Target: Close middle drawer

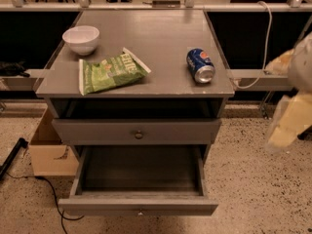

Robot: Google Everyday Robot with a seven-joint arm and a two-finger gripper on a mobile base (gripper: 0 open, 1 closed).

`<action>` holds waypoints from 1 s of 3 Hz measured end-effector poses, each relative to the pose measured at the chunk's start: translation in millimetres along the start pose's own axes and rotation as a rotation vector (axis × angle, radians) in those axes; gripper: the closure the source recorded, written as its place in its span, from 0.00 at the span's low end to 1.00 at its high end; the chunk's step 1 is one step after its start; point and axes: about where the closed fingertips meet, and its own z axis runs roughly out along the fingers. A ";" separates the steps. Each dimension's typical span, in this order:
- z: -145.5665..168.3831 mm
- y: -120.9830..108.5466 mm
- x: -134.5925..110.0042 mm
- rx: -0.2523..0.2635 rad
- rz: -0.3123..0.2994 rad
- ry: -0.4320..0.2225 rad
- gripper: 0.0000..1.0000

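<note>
The grey cabinet has a shut drawer (139, 131) with a round knob just under the tabletop. Below it the middle drawer (139, 207) is pulled far out towards me, its inside bare and its small knob showing at the front edge. The lowest drawer is hidden beneath it. My gripper (286, 128) is a pale yellowish blur at the right edge, level with the upper drawer. It is well to the right of the cabinet and touches nothing.
On the tabletop (161, 28) are a white bowl (81, 39), a green chip bag (111, 71) and a blue soda can (200, 65) on its side. A cardboard box (46, 150) and a black cable (51, 191) are on the floor at the left. A white cable (265, 38) hangs at the right.
</note>
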 end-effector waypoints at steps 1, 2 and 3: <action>32.5 29.3 3.8 -0.070 0.023 -0.051 0.00; 60.8 58.4 -0.7 -0.142 0.021 -0.097 0.00; 78.7 72.1 -10.5 -0.176 0.009 -0.130 0.00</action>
